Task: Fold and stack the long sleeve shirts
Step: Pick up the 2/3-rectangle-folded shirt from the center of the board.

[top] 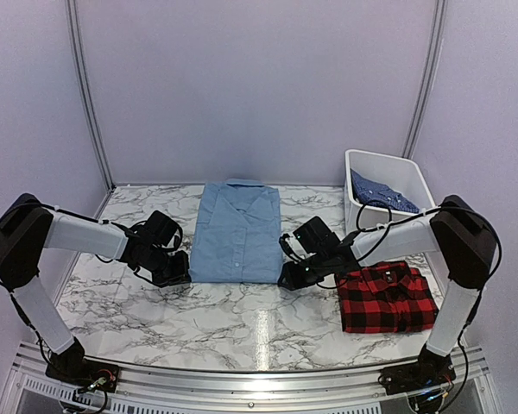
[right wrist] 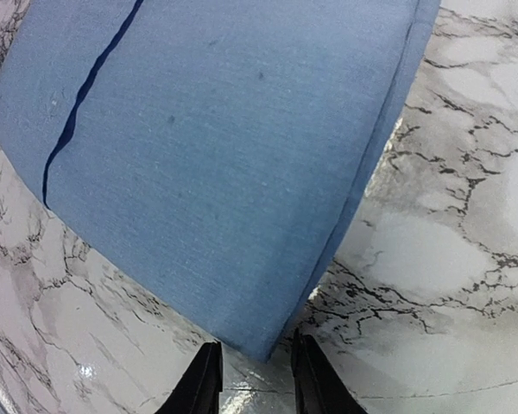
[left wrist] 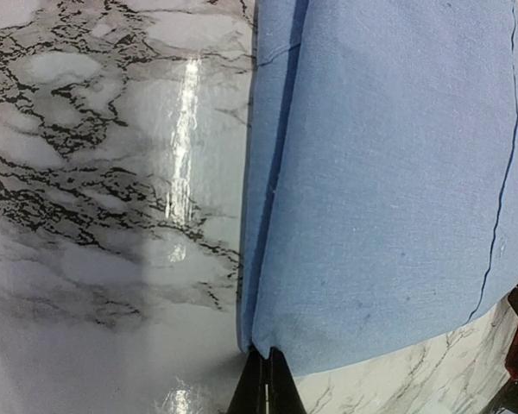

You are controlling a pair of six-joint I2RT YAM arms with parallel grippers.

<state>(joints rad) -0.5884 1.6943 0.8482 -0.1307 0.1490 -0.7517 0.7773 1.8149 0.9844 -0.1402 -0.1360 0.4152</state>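
While the red-and-black plaid shirt is lying folded to the right of the light blue shirt, and the white bin farther back on that side is holding a darker blue patterned shirt, the light blue shirt is lying folded on the marble table. The left gripper is sitting clenched at its near left corner, though whether any cloth is pinched is unclear. The right gripper is straddling its near right corner, jaws apart.

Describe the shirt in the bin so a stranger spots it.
On the marble table, find the white bin at the far right corner. The dark blue shirt inside is patterned, unlike the plain light blue shirt and the red plaid shirt on the tabletop.
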